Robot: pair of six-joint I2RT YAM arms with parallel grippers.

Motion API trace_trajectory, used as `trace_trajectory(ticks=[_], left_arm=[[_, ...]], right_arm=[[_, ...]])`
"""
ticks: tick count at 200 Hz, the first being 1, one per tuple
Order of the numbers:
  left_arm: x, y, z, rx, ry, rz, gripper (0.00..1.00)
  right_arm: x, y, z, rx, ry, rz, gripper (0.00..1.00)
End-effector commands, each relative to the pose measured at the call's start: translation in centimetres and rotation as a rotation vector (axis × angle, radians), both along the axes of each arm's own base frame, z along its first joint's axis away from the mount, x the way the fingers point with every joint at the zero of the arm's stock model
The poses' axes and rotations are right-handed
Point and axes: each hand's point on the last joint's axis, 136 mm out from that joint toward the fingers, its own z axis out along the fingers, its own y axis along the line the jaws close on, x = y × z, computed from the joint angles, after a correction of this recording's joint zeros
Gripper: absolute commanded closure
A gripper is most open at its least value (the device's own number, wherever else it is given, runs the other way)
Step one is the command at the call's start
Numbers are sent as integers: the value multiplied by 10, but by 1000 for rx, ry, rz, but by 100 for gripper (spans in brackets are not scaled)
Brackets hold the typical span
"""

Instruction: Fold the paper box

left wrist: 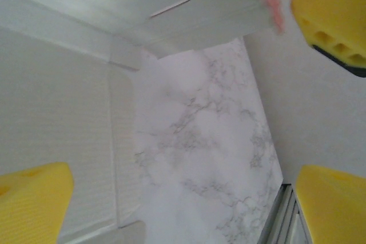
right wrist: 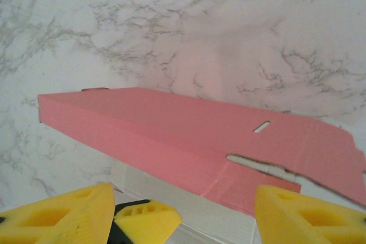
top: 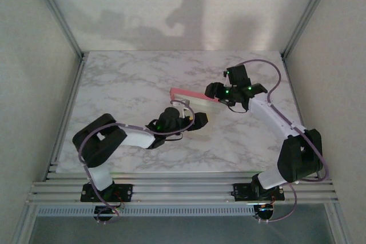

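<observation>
While both pairs of jaws are standing wide apart and gripping nothing, the left gripper (left wrist: 183, 210) is hovering over the white inner face of the paper box (top: 193, 96), and the right gripper (right wrist: 183, 215) is facing its raised pink panel from just beside it. The box is lying near the middle of the marble table (top: 126, 84), between the two grippers, with one panel tilting upward. Being thin paperboard, it is probably handling light, springy and easily dented. Taking hold at a panel edge beside a crease is advisable.
</observation>
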Motion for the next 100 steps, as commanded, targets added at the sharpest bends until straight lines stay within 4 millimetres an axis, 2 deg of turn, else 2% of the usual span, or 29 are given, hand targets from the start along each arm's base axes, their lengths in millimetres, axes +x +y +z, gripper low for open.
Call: trace_trajectory(ticks=[1, 39, 70, 100], left_arm=[[11, 4, 40, 56, -100, -34, 1], [38, 42, 72, 153, -162, -7, 1], [64, 86, 77, 263, -153, 65, 1], [89, 120, 66, 351, -142, 118, 1]], right_arm=[[-7, -7, 7, -45, 8, 46, 33], [-25, -9, 16, -55, 26, 39, 32], [-39, -9, 14, -91, 37, -24, 31], [-38, -6, 5, -105, 34, -65, 35]])
